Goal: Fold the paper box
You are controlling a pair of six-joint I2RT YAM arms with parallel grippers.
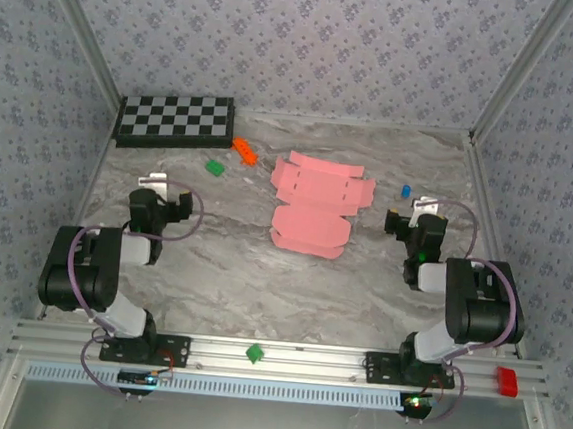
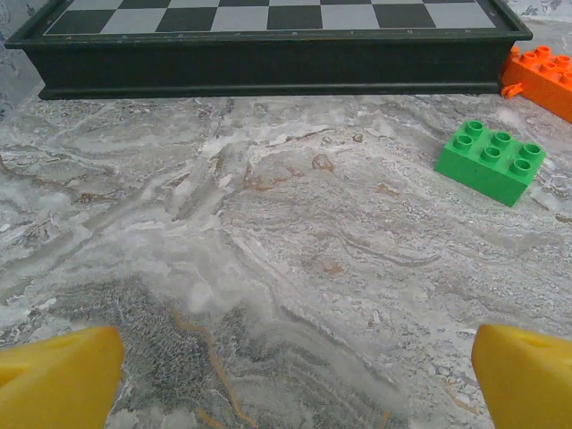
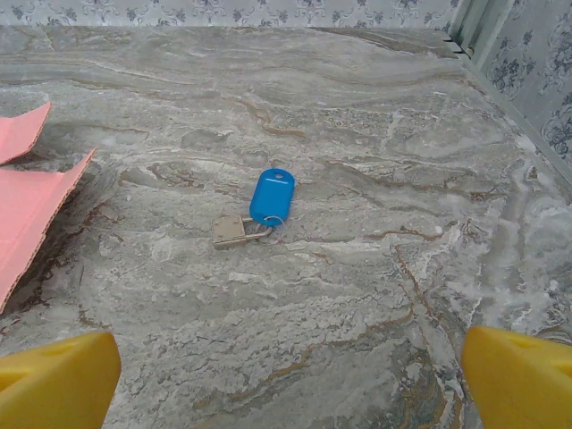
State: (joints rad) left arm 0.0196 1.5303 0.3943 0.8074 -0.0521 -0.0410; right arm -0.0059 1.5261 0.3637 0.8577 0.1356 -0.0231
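Paper box (image 1: 312, 205) lies flat and unfolded mid-worktop (image 1: 380, 293), between our two arms. Nearest us, left claw (image 1: 157, 183) and right claw (image 1: 425, 205) both gape wide, empty. Farther off we see green brick (image 1: 214, 167), orange brick (image 1: 244, 151), then checkerboard (image 1: 174, 119).

The left arm (image 1: 86, 267) and right arm (image 1: 480, 302) are folded back by their bases, elbows bent, wrists aimed forward. The left claw (image 1: 159, 185) and right claw (image 1: 419, 211) sit low, yellow fingers (image 2: 58, 375) spread wide, gripping nothing.
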